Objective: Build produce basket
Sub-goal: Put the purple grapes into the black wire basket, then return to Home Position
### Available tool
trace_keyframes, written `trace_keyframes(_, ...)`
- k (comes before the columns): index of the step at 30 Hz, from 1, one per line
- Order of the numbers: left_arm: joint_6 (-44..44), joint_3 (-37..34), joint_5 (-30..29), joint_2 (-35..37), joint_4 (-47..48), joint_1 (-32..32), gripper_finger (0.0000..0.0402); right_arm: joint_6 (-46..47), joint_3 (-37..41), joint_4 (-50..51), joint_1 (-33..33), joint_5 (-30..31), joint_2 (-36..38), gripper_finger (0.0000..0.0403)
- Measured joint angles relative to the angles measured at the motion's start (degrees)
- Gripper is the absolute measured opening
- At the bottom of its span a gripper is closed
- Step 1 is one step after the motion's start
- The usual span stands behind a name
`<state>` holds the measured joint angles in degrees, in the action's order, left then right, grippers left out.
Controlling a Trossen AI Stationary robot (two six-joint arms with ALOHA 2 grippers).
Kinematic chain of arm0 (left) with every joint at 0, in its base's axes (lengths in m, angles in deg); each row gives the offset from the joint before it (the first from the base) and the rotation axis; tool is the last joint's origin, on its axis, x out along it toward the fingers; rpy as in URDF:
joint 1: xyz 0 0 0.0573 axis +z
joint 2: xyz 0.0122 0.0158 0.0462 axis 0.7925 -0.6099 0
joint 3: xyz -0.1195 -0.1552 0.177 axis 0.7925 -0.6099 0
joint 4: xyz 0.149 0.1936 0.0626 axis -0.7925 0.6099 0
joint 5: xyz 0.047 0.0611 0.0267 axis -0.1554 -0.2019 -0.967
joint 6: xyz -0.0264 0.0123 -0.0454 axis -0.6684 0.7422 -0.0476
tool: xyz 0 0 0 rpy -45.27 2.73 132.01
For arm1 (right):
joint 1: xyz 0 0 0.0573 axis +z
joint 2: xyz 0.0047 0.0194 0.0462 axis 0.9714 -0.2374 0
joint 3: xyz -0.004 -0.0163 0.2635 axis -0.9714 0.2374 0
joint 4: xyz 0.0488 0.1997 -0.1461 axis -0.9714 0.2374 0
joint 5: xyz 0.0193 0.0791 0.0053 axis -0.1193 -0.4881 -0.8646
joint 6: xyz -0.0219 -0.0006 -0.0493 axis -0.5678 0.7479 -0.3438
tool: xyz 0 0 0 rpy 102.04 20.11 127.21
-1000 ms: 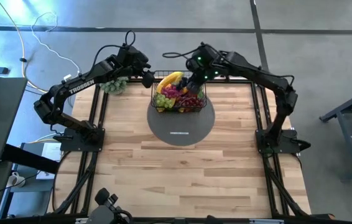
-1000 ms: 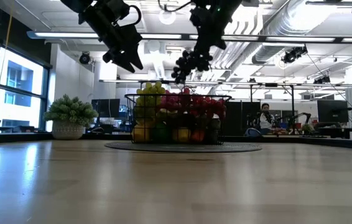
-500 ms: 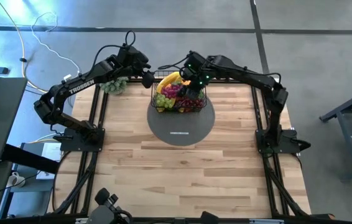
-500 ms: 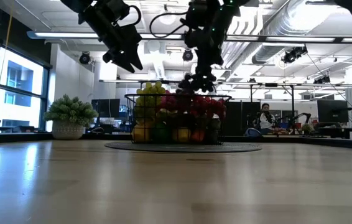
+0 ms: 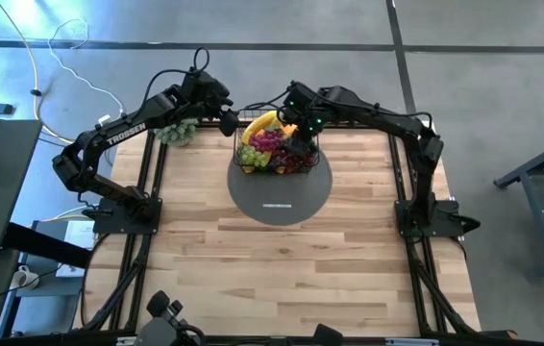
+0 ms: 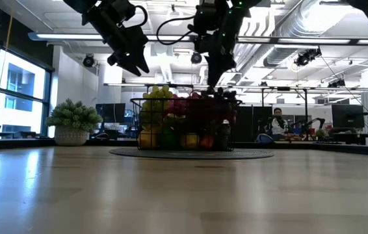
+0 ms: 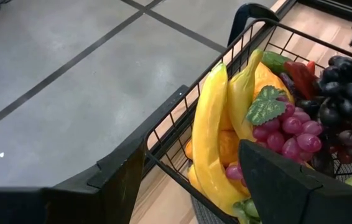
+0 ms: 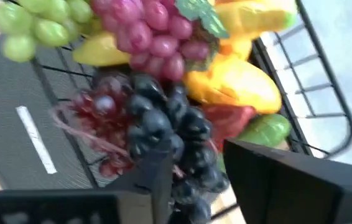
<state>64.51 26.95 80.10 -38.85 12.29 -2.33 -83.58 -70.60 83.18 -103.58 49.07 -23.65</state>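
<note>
A leafy bunch (image 5: 178,132) in a pale pot sits at the table's ten o'clock corner; the left gripper (image 5: 226,122) hovers just beside the basket (image 5: 276,154), at its nine o'clock, fingers parted and empty; the black wire basket stands on a round grey mat (image 5: 280,190) at the table's twelve o'clock, heaped with produce (bananas (image 7: 216,134), pink grapes (image 7: 287,127), green grapes (image 8: 36,23)); the right gripper (image 5: 298,140) reaches into it from two o'clock, fingers slightly apart around a dark grape cluster (image 8: 166,134) resting on the pile.
</note>
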Motion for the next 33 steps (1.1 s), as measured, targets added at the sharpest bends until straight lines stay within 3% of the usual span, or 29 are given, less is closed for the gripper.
trace_keyframes(7,-1.1,0.0,1.1,0.1,2.9,-0.3,0.0250,3.4,-4.0,5.3,0.0,1.8,0.0,0.0167)
trace_keyframes(17,-2.4,-0.8,9.9,2.4,7.5,-4.1,0.0250,7.2,-9.9,5.5,1.5,1.8,0.0,0.0172)
trace_keyframes(33,-13.1,-23.1,12.0,19.6,-11.6,-11.8,0.0250,8.6,-10.3,4.3,3.5,1.8,0.0,0.0172)
